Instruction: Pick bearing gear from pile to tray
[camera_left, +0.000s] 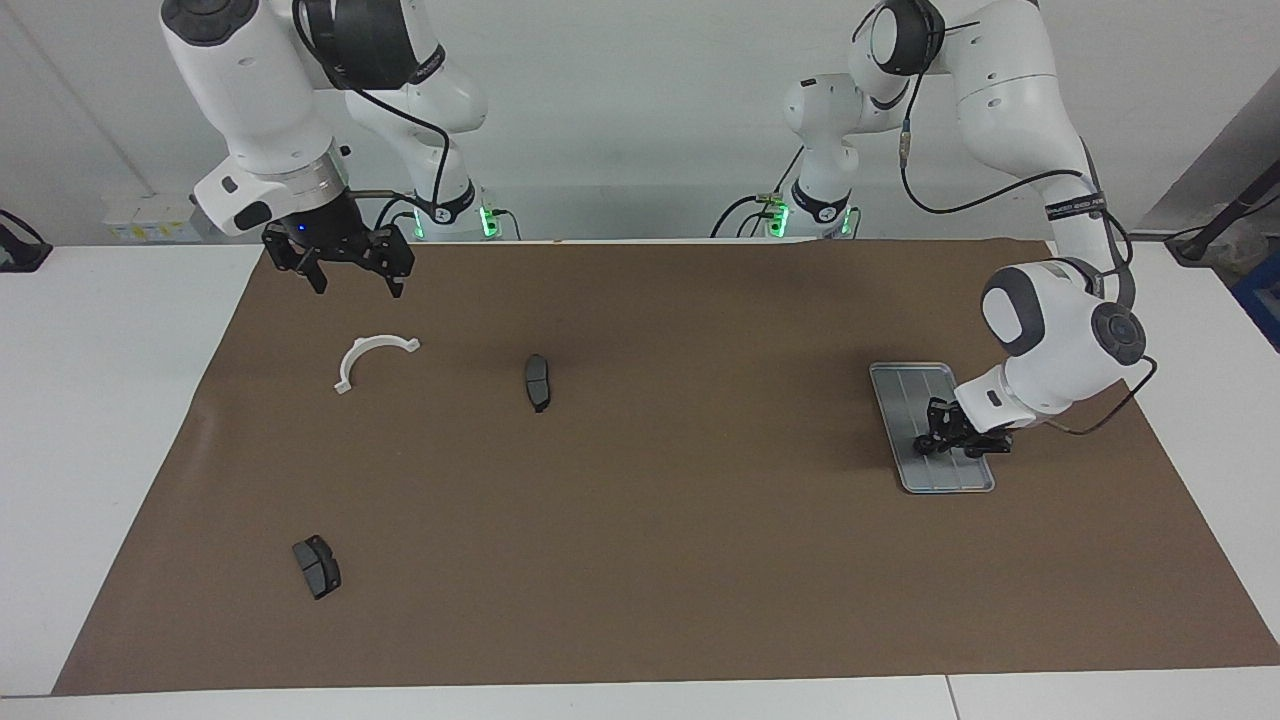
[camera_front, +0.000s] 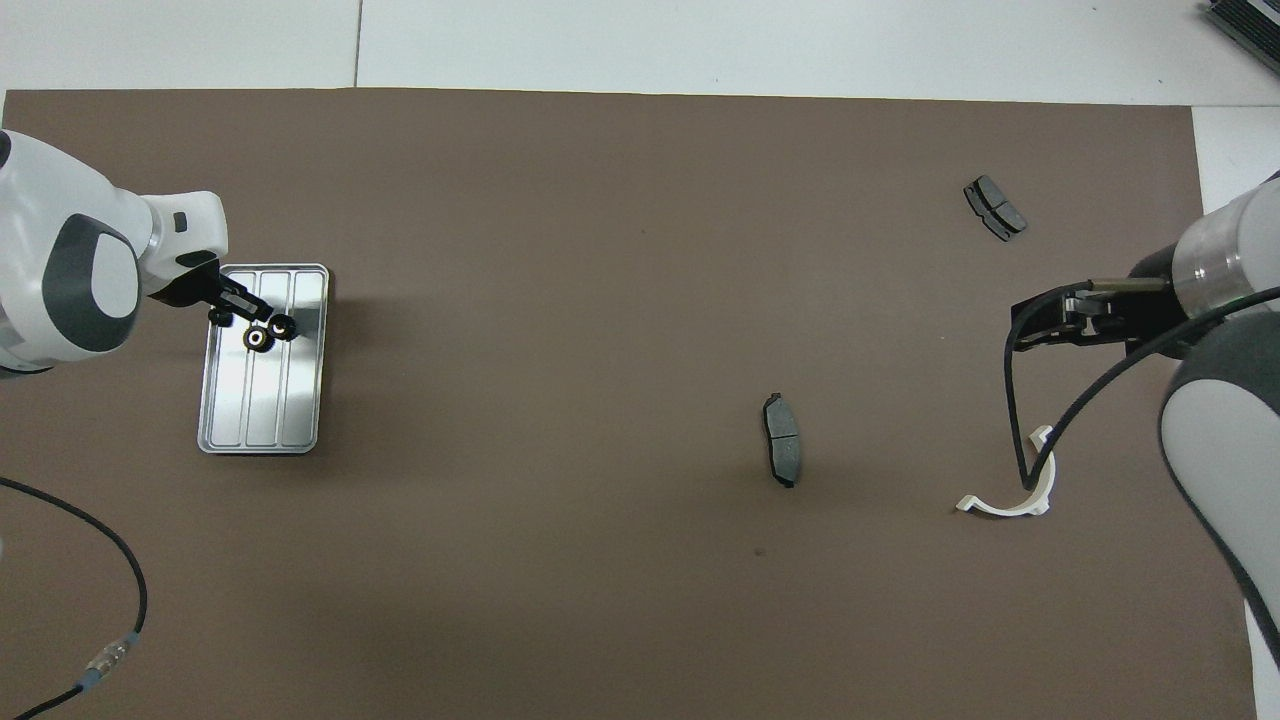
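- In the facing view, the left gripper (camera_left: 935, 440) was low over the silver tray (camera_left: 905, 388), at the left arm's end of the table. Its fingertips were pressed together with nothing between them.
- Small black rings (camera_left: 972, 451) lay on the tray, right by those fingertips. I could not tell if the tips touched them.
- The right gripper (camera_left: 352, 283) hung in the air over the brown mat (camera_left: 660, 520), at the right arm's end of the table. Its fingers stood wide apart and it held nothing. That arm was waiting.
- The white curved bracket (camera_left: 368, 359) lay on the mat near the right gripper. One dark brake pad (camera_left: 537, 381) lay more toward the middle. Another brake pad (camera_left: 317, 566) lay farther from the robots.
- In the overhead view, the left gripper (camera_front: 232, 305) reached over the tray (camera_front: 262, 420), at the part farther from the robots. Two black rings (camera_front: 270, 333) sat side by side on the tray, just beside the closed tips.
- The right gripper (camera_front: 1024, 331) was well apart from the tray. The bracket (camera_front: 1008, 493) and both brake pads (camera_front: 782, 452) (camera_front: 994, 207) lay on the mat (camera_front: 560, 560).
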